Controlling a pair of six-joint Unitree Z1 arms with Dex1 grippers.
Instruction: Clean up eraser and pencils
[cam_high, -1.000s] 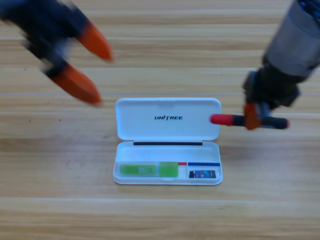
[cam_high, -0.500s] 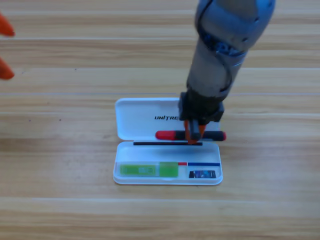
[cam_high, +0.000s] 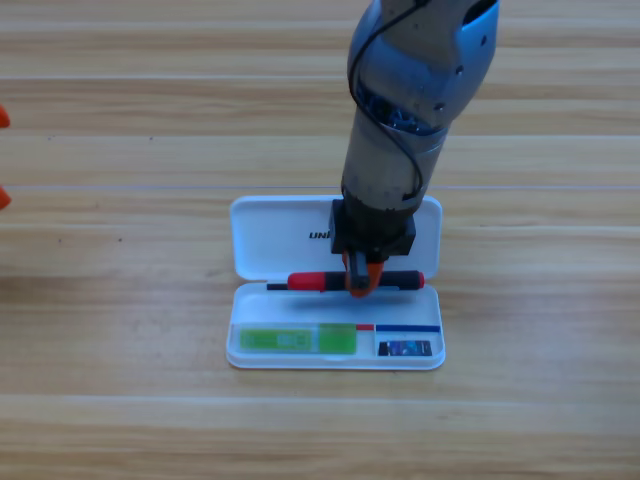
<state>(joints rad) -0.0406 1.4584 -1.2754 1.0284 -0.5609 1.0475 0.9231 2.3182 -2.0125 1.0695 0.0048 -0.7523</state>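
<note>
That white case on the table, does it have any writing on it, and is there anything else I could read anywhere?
"UNI" - black letters on the inside of the white case's open lid; the right gripper, holding the red and black pen, hides the rest of the word.
Green pencil: a pale label, too small to read.
Eraser: a light patch, too small to read.
No other text shows.

White case (cam_high: 262, 243) open on wooden table (cam_high: 120, 400), lid flat toward far side, tray toward near edge. Dark lettering on lid inner face, partly hidden. Table planks run left to right.
</note>
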